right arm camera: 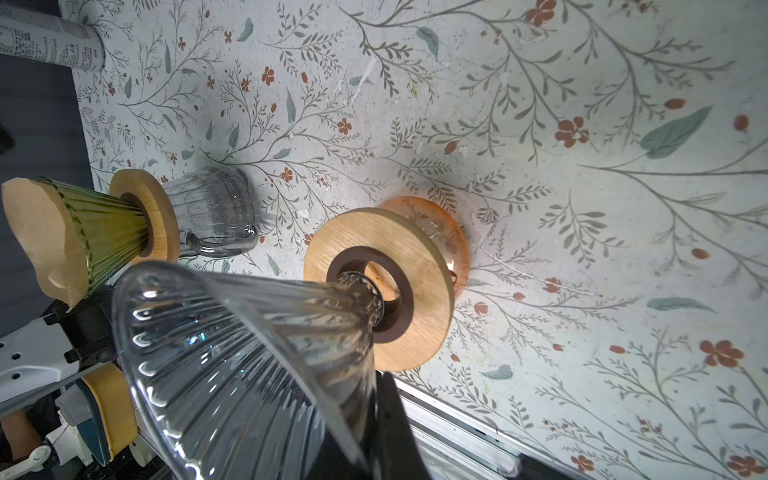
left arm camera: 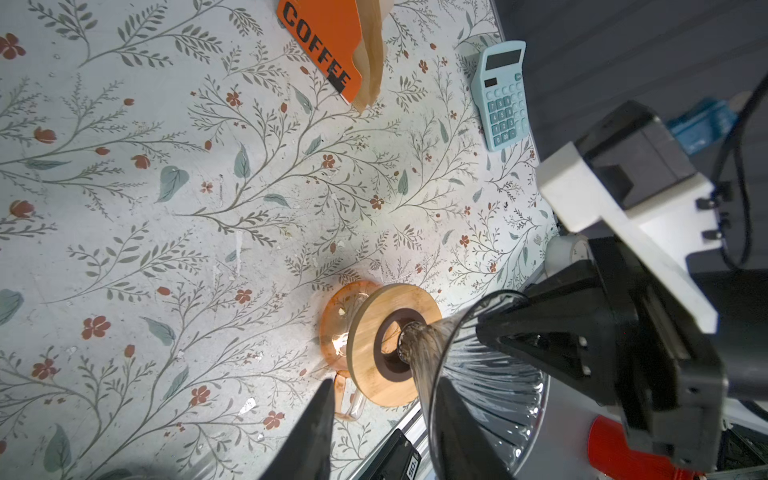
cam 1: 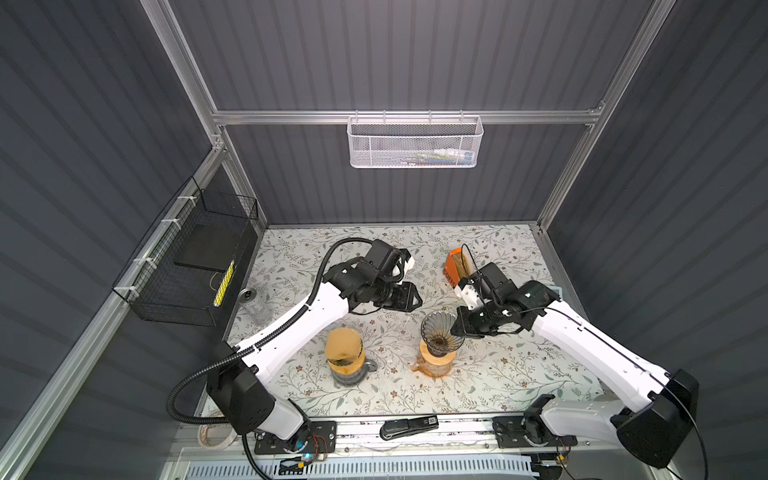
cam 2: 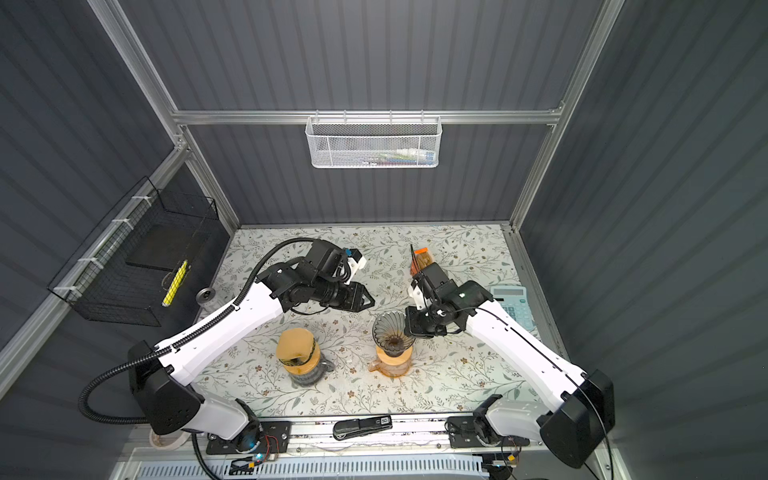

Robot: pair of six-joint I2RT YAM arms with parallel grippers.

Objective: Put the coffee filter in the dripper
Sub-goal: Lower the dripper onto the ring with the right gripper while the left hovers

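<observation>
Right wrist view: right hand (right arm camera: 374, 419) clamps dripper (right arm camera: 249, 353) rim; left hand (left arm camera: 386, 386) apart, empty; filter (left arm camera: 370, 62) looks flimsy, so pinch its edge.

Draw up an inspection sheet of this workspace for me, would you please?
Surface: floral mat, flat, lightly speckled.
Job's things: clear dripper on orange server, no filter inside; filter box toward the back wall; green dripper already holds a paper filter.
Clutter: calculator, can, stapler, tape roll.
Grippers: right gripper shut on the clear dripper's rim; left gripper open, empty.
Cables: black corrugated hose along left arm.
Surroundings: white mesh basket, black wire basket on the walls.
</observation>
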